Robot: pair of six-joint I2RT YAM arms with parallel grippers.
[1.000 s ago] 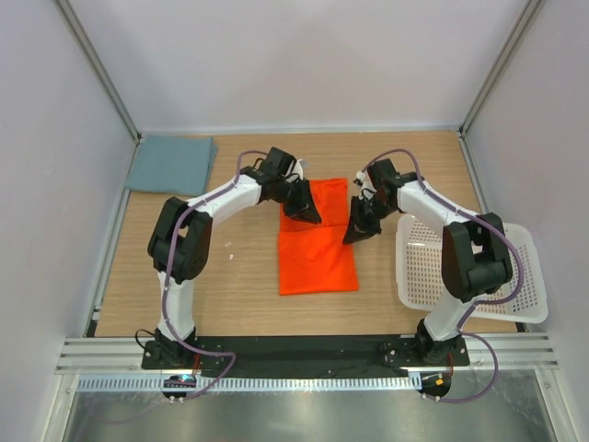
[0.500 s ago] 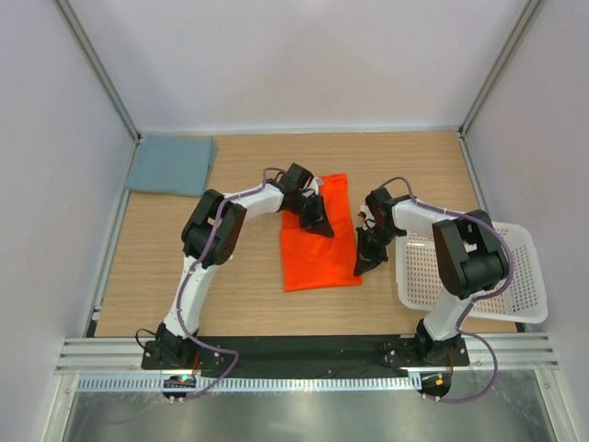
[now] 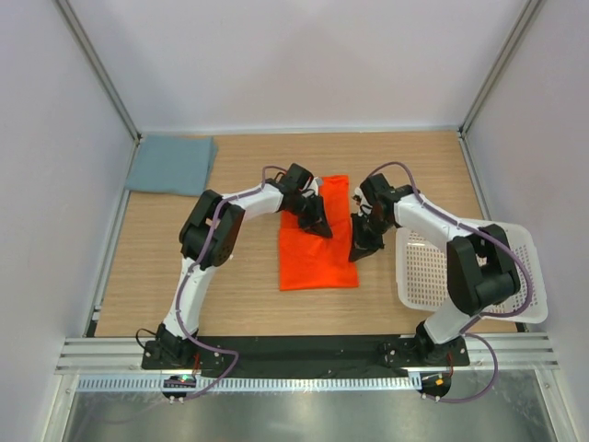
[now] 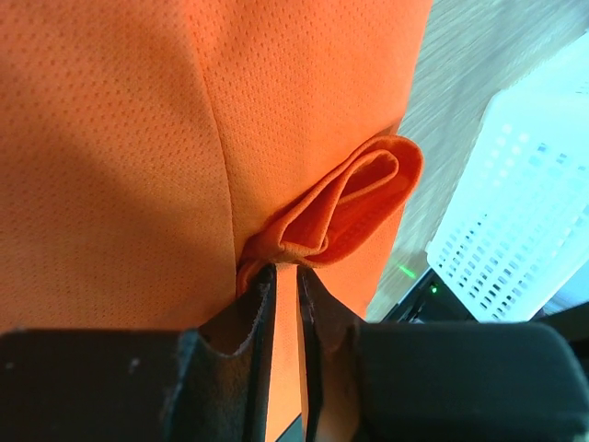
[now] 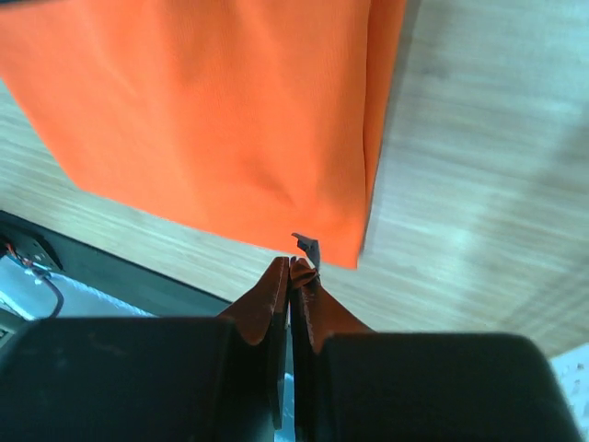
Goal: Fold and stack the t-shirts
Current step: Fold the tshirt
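The orange t-shirt (image 3: 317,244) lies partly folded in the middle of the table. My left gripper (image 3: 316,221) is over its upper part. In the left wrist view the left gripper (image 4: 286,269) is shut on a bunched fold of the orange t-shirt (image 4: 138,138). My right gripper (image 3: 361,241) is at the shirt's right edge. In the right wrist view the right gripper (image 5: 294,262) is shut, and the orange t-shirt (image 5: 212,110) lies flat just beyond its tips. The grey-blue t-shirt (image 3: 172,164) lies folded at the far left corner.
The white perforated basket (image 3: 515,276) stands at the right edge of the table, close to my right arm, and also shows in the left wrist view (image 4: 515,212). Bare wood lies left of the orange shirt. Walls enclose the table.
The right gripper moved slightly down along the shirt's right edge. The left gripper moved slightly down and right with the fold, then held still.
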